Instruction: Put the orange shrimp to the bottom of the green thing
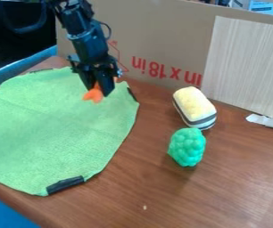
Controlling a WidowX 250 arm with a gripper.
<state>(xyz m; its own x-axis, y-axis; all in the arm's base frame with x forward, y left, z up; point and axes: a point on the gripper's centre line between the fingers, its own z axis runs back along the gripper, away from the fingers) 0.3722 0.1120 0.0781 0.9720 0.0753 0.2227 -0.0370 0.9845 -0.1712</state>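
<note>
Upper left, the hand grips the orange shrimp over green cloth — long axis slanting; flared end pointing lower left.

Orange shrimp, partly hidden, in end effector over flat grn cloth, lumpy grn toy on brn tbl

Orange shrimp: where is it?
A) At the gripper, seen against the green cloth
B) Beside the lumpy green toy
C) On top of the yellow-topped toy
A: the orange shrimp pokes out between the fingers of the gripper, with the green cloth showing around it.
</note>
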